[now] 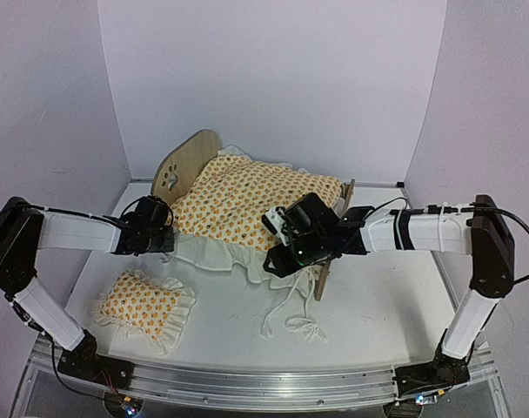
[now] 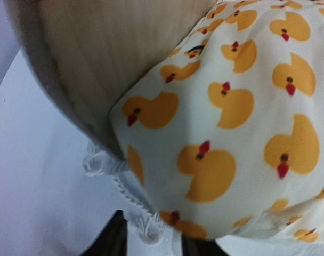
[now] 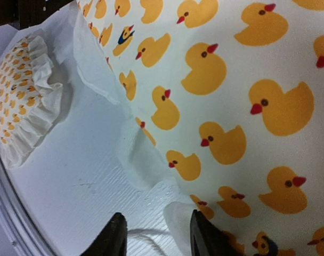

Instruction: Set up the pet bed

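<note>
Since the pet bed (image 1: 199, 148) lies diagonally mid-tabletop (image 1: 369, 296), headboard (image 1: 179, 174) far-left and footboard (image 1: 322, 280) near-right, its long axis runs across both arms in the top view. The blanket (image 1: 247, 196) covers the whole lying surface, and its ruffle spills over the near side. The left jaws are at the headboard end of that near side and the right jaws at the footboard end. Each arm has its own corner, and neither is clearly nearer the bed. The pillow (image 1: 147, 303) lies loose on the tabletop, near-left, apart from the bed and closest to the left arm (image 1: 73, 231).

Left wrist: headboard wood up-left, duck fabric to the right, a white braided cord and the fabric's lower corner between the two dark fingers (image 2: 113, 242). The fingers are barely in frame, so I can't tell whether the jaws pinch either or stand clear.

Right wrist: jaws apart, bare tabletop showing in the gap. A white hem corner (image 3: 175, 213) and a cord (image 3: 146, 233) sit at the gap. The hem is by the right-hand finger (image 3: 204, 237), with no clamp visible. The blanket lies ahead and to the right, the pillow far left.

Judgement: moving the pillow to the headboard end suits the left arm.
</note>
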### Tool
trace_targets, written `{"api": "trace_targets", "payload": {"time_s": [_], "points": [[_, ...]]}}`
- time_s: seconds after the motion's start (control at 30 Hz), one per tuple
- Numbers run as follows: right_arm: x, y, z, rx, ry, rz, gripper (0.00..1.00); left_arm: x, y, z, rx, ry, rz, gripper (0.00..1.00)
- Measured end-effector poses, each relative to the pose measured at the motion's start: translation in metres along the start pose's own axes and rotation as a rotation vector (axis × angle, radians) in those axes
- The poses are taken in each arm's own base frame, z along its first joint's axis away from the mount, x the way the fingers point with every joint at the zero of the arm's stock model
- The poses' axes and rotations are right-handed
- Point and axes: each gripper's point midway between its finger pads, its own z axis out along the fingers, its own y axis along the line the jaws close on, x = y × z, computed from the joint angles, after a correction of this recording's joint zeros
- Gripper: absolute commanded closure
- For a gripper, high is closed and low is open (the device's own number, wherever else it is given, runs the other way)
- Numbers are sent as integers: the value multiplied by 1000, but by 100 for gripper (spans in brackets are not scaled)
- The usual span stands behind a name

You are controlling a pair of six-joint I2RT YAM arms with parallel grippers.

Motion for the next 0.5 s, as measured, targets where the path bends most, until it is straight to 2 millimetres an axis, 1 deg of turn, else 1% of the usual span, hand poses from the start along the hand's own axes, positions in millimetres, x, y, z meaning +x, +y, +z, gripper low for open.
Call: {"api": "trace_targets", "payload": {"time_s": [0.03,0.07,0.1,0.13,0.17,0.23,0.3,0.33,0.4,0.47,0.5], "points": [[1,4,-3,-29,6,-6,41,1,3,-3,-4,13,7,46],[2,7,-8,-54,8,-7,37,2,5,-10,1,28,-1,36],[3,10,-15,-80,8,-15,34,2,8,-21,9,43,-13,29],[2,14,-26,-102,-3,-23,33,0,10,-33,21,52,-34,23],[-1,16,-38,-116,-22,-30,32,-4,12,-48,39,52,-66,20],[-14,20,-66,-140,-85,-44,31,-10,16,-80,90,54,-149,18],[-30,24,-90,-165,-158,-61,31,-6,18,-102,135,85,-234,18],[-36,24,-98,-172,-184,-67,32,0,18,-111,154,116,-287,19],[-42,22,-103,-177,-205,-76,32,20,17,-123,190,202,-419,20],[-40,20,-98,-177,-193,-79,32,40,19,-130,196,278,-547,18],[-38,18,-96,-178,-186,-81,32,54,21,-133,187,324,-623,18]]}}
